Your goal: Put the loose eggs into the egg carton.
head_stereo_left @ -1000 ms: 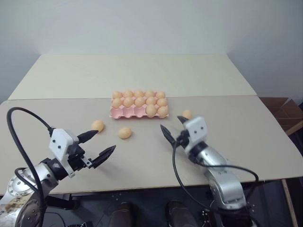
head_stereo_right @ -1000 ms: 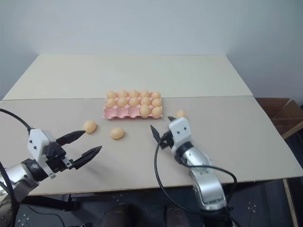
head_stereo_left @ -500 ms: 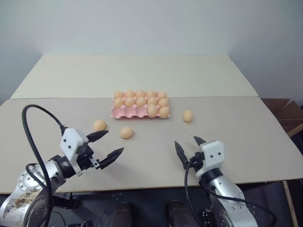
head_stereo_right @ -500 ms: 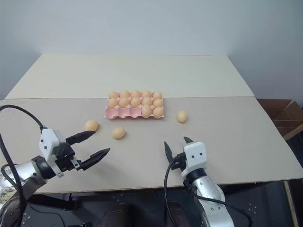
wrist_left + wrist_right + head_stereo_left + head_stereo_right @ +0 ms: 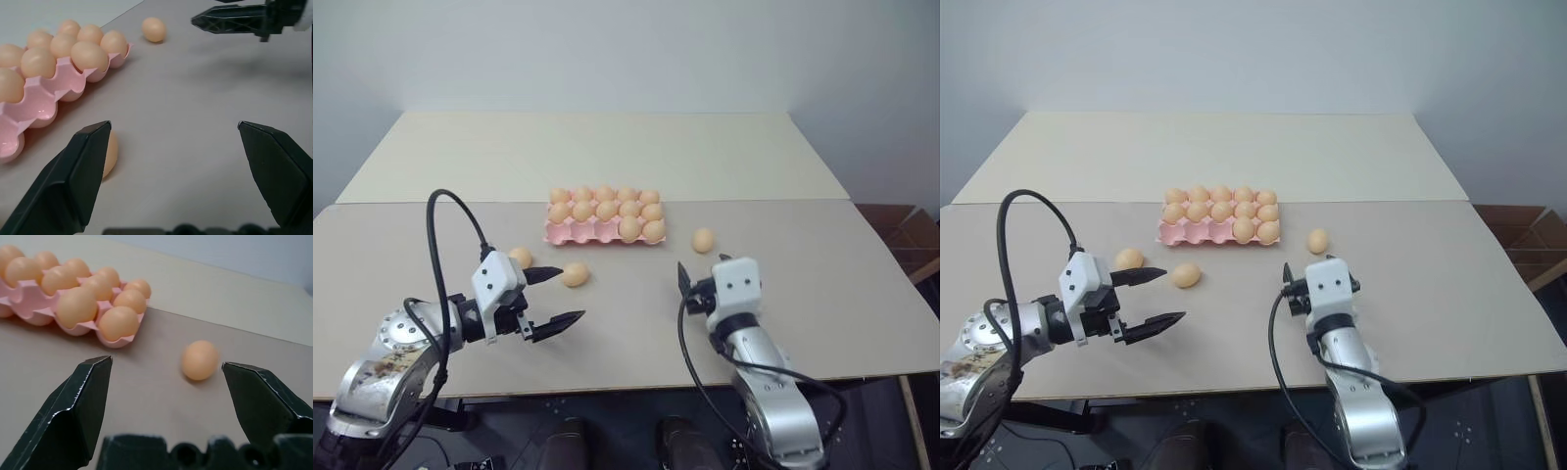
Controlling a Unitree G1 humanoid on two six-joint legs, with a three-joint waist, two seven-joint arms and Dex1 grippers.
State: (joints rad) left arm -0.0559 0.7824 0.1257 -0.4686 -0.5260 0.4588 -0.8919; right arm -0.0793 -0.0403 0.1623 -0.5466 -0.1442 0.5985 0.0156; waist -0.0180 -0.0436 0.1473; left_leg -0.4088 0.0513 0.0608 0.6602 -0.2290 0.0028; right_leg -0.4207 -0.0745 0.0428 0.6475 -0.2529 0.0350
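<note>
The pink egg carton lies mid-table; its two far rows are full and its near row has two eggs at the right end. Three loose eggs lie on the table: one at the left, one nearer the middle, one right of the carton. My left gripper stands open just near of the middle egg, holding nothing. My right gripper is open and empty, pointing at the right egg, a short way short of it.
The table is two tan boards, and the seam between them runs just behind the carton. A brown cardboard box sits beyond the table's right edge. A pale wall stands behind.
My left gripper has moved right and forward, up to the middle egg. My right gripper drew back toward the near edge, then came forward again toward the right egg. The eggs lie as before.
</note>
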